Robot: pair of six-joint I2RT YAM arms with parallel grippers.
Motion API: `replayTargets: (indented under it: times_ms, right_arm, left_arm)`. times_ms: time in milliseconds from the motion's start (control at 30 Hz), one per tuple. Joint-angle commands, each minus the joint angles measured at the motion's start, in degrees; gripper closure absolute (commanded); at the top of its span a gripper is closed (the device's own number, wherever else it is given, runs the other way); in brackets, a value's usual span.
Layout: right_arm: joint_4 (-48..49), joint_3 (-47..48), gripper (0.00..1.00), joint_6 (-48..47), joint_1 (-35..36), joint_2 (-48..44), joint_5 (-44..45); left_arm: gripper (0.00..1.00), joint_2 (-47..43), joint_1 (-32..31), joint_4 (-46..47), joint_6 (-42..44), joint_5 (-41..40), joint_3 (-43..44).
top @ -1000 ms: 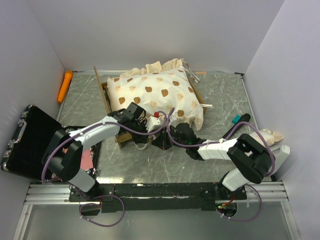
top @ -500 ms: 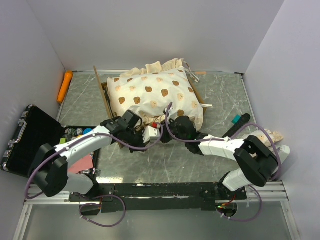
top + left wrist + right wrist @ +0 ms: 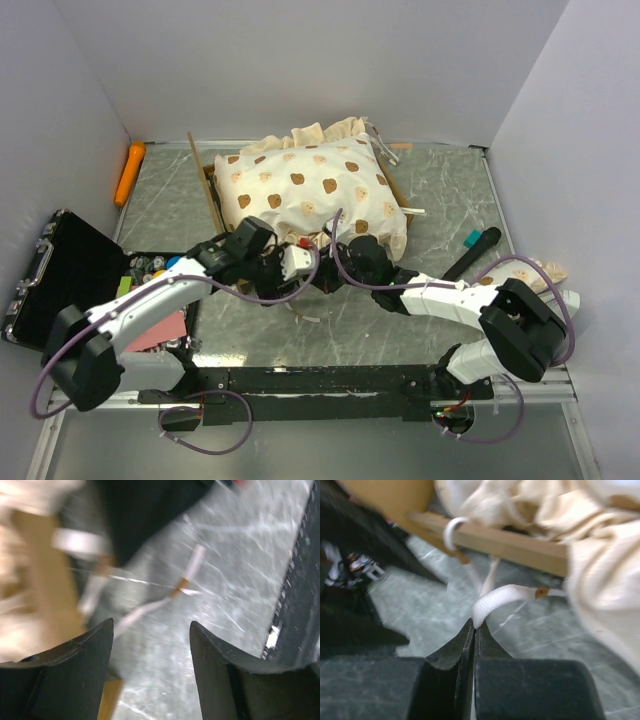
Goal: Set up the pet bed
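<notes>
The right gripper (image 3: 474, 626) pinches a pet bed (image 3: 512, 543) tie (image 3: 501, 595) — the left gripper (image 3: 151, 632) gapes empty.

The top view looks steeply down from above and behind the arm bases, onto the whole grey marbled table (image 3: 440, 190). Each wrist view looks along its own black fingers (image 3: 75, 675) (image 3: 445, 680), well above the tabletop. Both show the light-wood bed frame (image 3: 45, 580) (image 3: 510, 542) and the thin white cord (image 3: 195, 565) (image 3: 500, 596).

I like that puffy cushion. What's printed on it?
Little brown bear heads on the cream cushion; clearest in the top view.
</notes>
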Motion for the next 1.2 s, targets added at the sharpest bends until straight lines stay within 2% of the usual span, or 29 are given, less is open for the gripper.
replayTargets:
  times_ms: [0, 200, 367, 500, 633, 800, 933, 1033, 1167]
  right_arm:
    - [2.7, -0.8, 1.0, 3.6, 1.6, -2.9, -2.2]
    - [8.2, -1.7, 1.0, 8.9, 2.4, -1.9, -4.7]
    - [9.9, -1.6, 1.0, 10.8, 2.4, -3.0, -5.9]
    - [9.2, -0.9, 1.0, 10.7, 2.4, -2.8, -6.7]
    - [11.1, -0.9, 1.0, 10.6, 2.4, -2.2, -8.7]
    - [12.5, -1.0, 1.0, 9.6, 2.3, -2.1, -11.2]
    - [10.8, -1.2, 1.0, 7.2, 1.3, -3.3, -12.2]
    - [6.1, -2.3, 0.67, 1.1, -0.3, -6.7, -13.7]
    - [2.0, -6.5, 0.42, -11.1, -0.5, -9.9, -6.4]
  left_arm:
    - [0.32, -5.0, 3.9, 6.3, -1.3, 1.0, 1.4]
    - [0.25, -1.5, 4.3, 12.0, 0.5, 4.2, -0.3]
    - [0.25, 3.2, 4.3, 11.3, 4.3, 7.0, 0.4]
    - [0.28, 5.3, 4.3, 13.5, 3.4, 6.9, 0.4]
    - [0.51, 7.3, 4.3, 14.4, 2.1, 5.7, 1.7]
    - [0.99, 7.5, 4.3, 15.5, 1.2, 6.9, 1.3]
    - [0.99, 7.8, 4.9, 13.8, 0.6, 6.9, 1.9]
    - [0.99, 6.7, 6.9, 12.8, 0.5, 7.5, 1.9]
    - [0.99, 3.5, 8.6, 11.6, 0.9, 8.6, 1.1]
